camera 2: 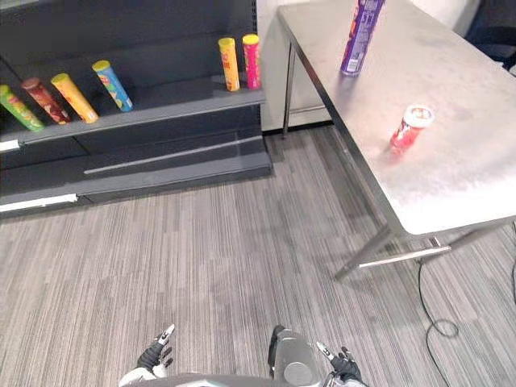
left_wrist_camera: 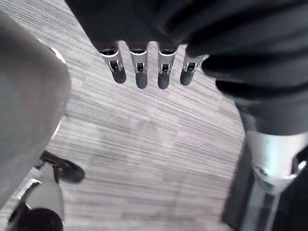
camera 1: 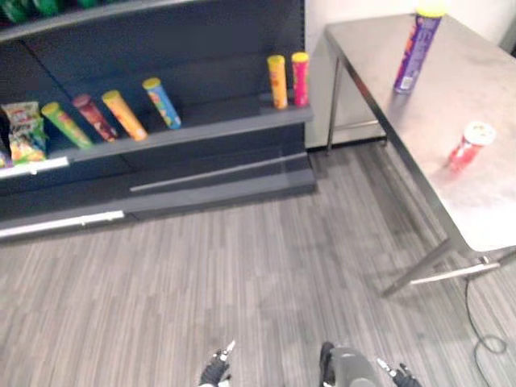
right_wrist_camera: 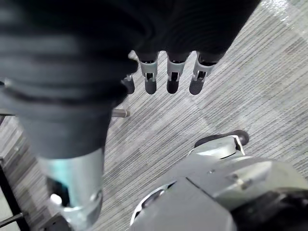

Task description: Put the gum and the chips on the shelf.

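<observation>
You have the tall purple chips tube with a yellow lid and the small red gum canister sitting apart on the steel counter — well away from the dark shelf. Your left robot hand and right robot hand hang low over the grey striped floor — fingers straight, holding nothing.

Even indoor light, soft sheen on steel table, faint shadow on carpet beneath

Both head eyes look steeply down, sharing the shelf, floor and table; both wrist cameras face the floor from close.
</observation>
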### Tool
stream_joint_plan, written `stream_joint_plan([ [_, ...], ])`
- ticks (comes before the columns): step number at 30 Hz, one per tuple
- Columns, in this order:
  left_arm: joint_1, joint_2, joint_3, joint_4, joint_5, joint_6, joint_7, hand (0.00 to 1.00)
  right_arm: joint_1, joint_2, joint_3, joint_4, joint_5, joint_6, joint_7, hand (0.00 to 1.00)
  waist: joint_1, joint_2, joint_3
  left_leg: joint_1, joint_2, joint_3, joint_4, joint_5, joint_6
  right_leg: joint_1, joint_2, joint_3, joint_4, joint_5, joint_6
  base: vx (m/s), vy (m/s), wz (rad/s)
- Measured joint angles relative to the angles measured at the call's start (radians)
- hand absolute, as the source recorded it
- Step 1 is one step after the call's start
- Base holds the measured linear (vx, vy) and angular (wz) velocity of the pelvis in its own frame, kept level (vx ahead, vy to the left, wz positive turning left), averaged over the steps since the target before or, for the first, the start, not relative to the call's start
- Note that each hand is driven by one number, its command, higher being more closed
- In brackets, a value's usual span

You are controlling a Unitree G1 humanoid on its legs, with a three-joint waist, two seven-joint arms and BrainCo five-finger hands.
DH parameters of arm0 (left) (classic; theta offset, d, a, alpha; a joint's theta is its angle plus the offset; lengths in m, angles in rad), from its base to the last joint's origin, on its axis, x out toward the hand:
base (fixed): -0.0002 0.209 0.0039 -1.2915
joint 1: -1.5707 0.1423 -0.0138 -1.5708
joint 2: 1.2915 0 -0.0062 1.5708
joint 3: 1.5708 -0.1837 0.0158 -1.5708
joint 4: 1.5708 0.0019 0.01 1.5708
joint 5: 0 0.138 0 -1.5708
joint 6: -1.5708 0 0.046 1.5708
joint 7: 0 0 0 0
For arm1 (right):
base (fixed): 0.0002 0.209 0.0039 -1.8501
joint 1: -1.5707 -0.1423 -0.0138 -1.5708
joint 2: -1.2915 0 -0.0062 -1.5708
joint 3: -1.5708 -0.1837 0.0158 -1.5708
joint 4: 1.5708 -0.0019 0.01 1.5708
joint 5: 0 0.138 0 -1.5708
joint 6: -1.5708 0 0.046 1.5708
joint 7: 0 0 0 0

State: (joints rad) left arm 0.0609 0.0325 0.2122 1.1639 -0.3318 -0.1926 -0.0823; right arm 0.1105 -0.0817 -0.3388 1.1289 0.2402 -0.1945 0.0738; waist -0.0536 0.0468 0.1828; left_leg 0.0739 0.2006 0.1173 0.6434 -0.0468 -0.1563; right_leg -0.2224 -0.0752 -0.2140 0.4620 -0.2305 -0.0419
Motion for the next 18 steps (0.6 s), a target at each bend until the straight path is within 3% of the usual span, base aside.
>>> stream_joint_plan([
  [1,0.003,0.001,0.0,-0.005,-0.003,-0.001,0.0,0.0,0.011,0.003,0.002,-0.013,0.001,0.0,0.0,0.0,0.004,-0.007,0.003,-0.077,0.04,0.011,0.189,0.071,0.007,0.048,0.008,0.001,-0.004,-0.034,-0.008,0.22,-0.122,0.0],
  [2,0.003,0.004,-0.001,-0.006,-0.003,-0.001,-0.001,0.0,0.012,0.004,0.002,-0.015,0.001,0.0,0.0,0.0,0.003,-0.007,0.003,-0.091,0.045,0.014,0.223,0.064,0.008,0.057,0.009,0.001,-0.005,-0.038,-0.01,0.22,-0.082,-0.05],
  [4,0.004,0.01,-0.017,-0.016,-0.005,-0.002,-0.002,0.0,0.012,0.005,0.0,-0.014,0.003,0.001,-0.002,0.0,0.005,-0.006,0.003,-0.202,0.073,0.072,0.372,-0.04,0.046,0.128,0.007,0.003,-0.015,-0.071,-0.015,0.22,-0.045,-0.03],
  [5,0.004,0.011,-0.017,-0.018,-0.007,-0.004,-0.002,0.0,0.012,0.005,-0.002,-0.014,0.004,0.001,-0.002,0.0,0.006,-0.006,0.003,-0.228,0.074,0.086,0.373,-0.065,0.055,0.144,0.006,0.004,-0.022,-0.072,-0.01,0.2,0.0,-0.08],
  [7,0.003,0.011,-0.018,-0.028,-0.021,-0.018,-0.004,0.0,0.007,0.006,-0.006,-0.014,0.005,0.001,-0.003,0.0,0.018,-0.006,0.003,-0.302,0.072,0.126,0.313,-0.119,0.062,0.178,0.003,0.021,-0.049,-0.073,0.002,0.17,0.055,-0.28],
  [8,0.002,0.011,-0.022,-0.036,-0.024,-0.026,-0.009,0.0,0.002,0.006,-0.006,-0.014,0.007,0.0,-0.004,0.0,0.032,-0.007,0.002,-0.33,0.063,0.148,0.161,-0.133,0.075,0.2,-0.002,0.047,-0.079,-0.072,0.012,0.22,0.137,-0.49],
  [10,0.005,0.013,-0.026,-0.032,-0.045,-0.03,-0.009,0.0,-0.006,0.012,-0.006,-0.016,0.014,-0.002,-0.005,0.0,0.031,-0.016,-0.002,-0.325,0.035,0.14,-0.081,-0.126,0.08,0.213,-0.017,0.069,-0.095,-0.076,0.034,0.23,0.186,-0.45],
  [12,0.008,0.012,-0.019,-0.025,-0.05,-0.039,-0.008,0.0,-0.011,0.013,0.004,-0.016,0.014,-0.008,-0.006,0.0,0.031,-0.022,-0.008,-0.309,-0.006,0.075,-0.406,-0.059,0.07,0.218,-0.047,0.127,-0.094,-0.107,0.071,0.28,0.265,-0.52],
  [14,0.009,0.01,-0.019,-0.011,-0.053,-0.039,-0.009,0.0,-0.009,0.004,0.005,-0.011,0.012,-0.009,-0.005,0.0,0.032,-0.012,-0.017,-0.304,-0.012,0.049,-0.484,-0.027,0.056,0.226,-0.057,0.178,-0.095,-0.132,0.111,0.43,0.45,-0.69],
  [15,0.009,0.018,-0.019,-0.001,-0.059,-0.038,-0.009,0.0,-0.009,0.002,0.006,0.002,0.012,-0.009,-0.005,0.0,0.033,-0.022,-0.024,-0.296,-0.026,0.046,-0.456,0.055,0.042,0.247,-0.078,0.218,-0.107,-0.147,0.129,0.48,0.504,-0.8],
  [16,0.012,0.019,-0.021,0.007,-0.059,-0.038,-0.01,0.0,-0.009,0.002,0.006,0.019,0.011,-0.009,-0.004,0.0,0.033,-0.022,-0.049,-0.296,-0.043,0.05,-0.438,0.065,0.053,0.258,-0.091,0.233,-0.126,-0.145,0.13,0.35,0.339,-0.72],
  [17,0.015,0.043,-0.039,0.033,-0.057,-0.037,-0.01,0.0,-0.003,0.016,0.008,0.05,0.006,-0.007,0.0,0.0,0.027,-0.056,-0.095,-0.308,-0.074,0.078,-0.408,0.027,0.067,0.267,-0.122,0.281,-0.171,-0.115,0.129,0.47,0.382,-0.44],
  [18,0.005,0.059,-0.071,0.054,-0.053,-0.035,-0.01,0.0,0.003,0.029,-0.001,0.06,0.003,-0.008,0.001,0.0,0.021,-0.072,-0.124,-0.317,-0.094,0.094,-0.393,-0.002,0.081,0.262,-0.141,0.314,-0.195,-0.06,0.133,0.47,0.37,-0.28],
])
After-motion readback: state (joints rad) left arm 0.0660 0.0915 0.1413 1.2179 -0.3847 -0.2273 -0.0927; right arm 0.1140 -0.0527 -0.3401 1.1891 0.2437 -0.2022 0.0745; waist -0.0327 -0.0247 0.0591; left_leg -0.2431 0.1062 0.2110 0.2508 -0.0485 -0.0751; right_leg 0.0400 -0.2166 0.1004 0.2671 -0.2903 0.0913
